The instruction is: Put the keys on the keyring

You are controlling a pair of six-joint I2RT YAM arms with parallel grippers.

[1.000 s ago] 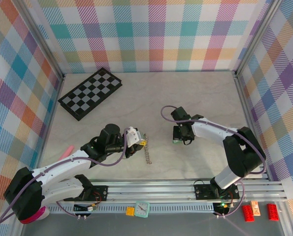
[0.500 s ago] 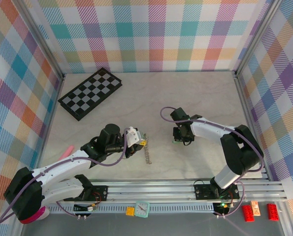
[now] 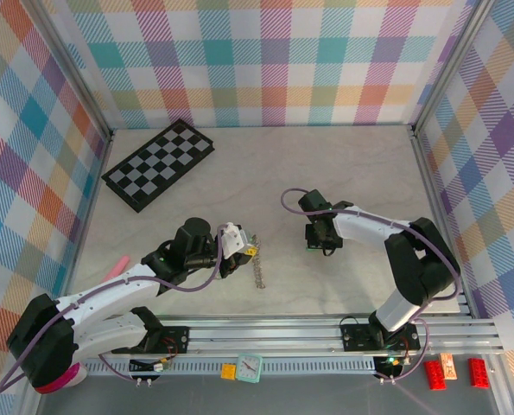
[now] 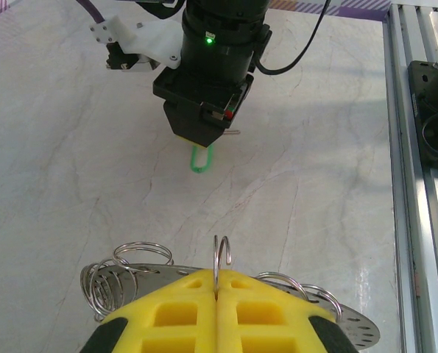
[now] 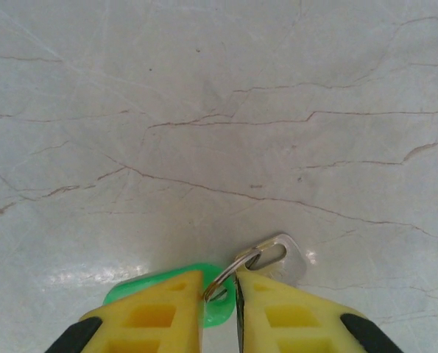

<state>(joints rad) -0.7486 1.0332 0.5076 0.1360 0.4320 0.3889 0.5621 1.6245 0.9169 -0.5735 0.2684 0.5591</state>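
1. Two grippers sit mid-table, well apart, and I see only bare marble between them.
2. Left gripper [image 4: 217,283]: its yellow fingers are pressed together on the keyring [image 4: 221,256]. One wire loop stands up from the seam, with coils and metal discs fanning out to both sides.
3. Right gripper [image 5: 220,287]: the fingers are a narrow gap apart, low over the keys [image 5: 285,257]. A small split ring sits in that gap, and I cannot tell whether it is pinched.
4. The keys lie on the table. The green tag [image 5: 134,288] is partly under one finger, and the silver piece is just beside the other.
5. Chessboard [image 3: 158,162] lies far back left. A pink thing [image 3: 116,266] lies by the left arm. Clock [image 3: 249,368] and red bricks [image 3: 433,373] sit by the near rail, all clear of the work.
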